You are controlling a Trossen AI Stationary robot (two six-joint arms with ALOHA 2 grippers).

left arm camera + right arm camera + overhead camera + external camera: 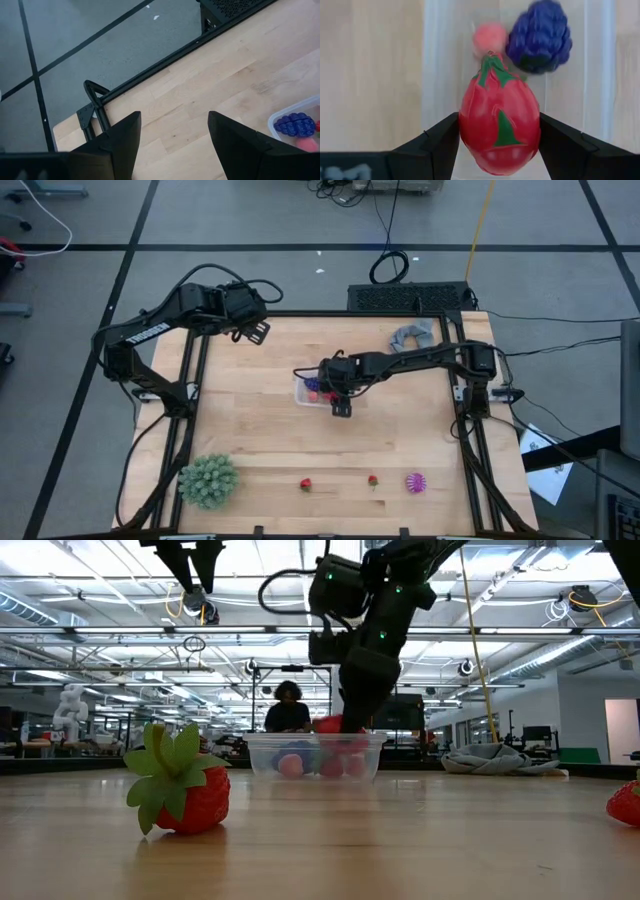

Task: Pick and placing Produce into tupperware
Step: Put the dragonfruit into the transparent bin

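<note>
The clear tupperware point(308, 391) stands mid-table and holds a purple berry point(540, 37) and a pink ball point(489, 39). My right gripper point(498, 120) hovers over it, shut on a red fruit with green leaf marks point(499, 130); in the low view this fruit point(333, 724) sits at rim height. Near the table's near edge lie two red strawberries point(305, 484) point(373, 479) and a magenta spiky ball point(415, 482). My left gripper point(258, 330) is open and holds nothing, raised over the far left corner. My right gripper pinches the red fruit across its wide middle point(467, 130), one finger point(437, 145) on each side. The fingers come from above, pointing down into the tub. The fruit is lifted over the tub's inside, its green-tipped end pointing away from the wrist.
A large green spiky ball point(208, 480) rests at the near left corner. A grey cloth point(415, 335) lies at the far right, beside the right arm. Bare wood lies between the tub and the near row of produce. A person point(288, 710) shows in the room behind.
</note>
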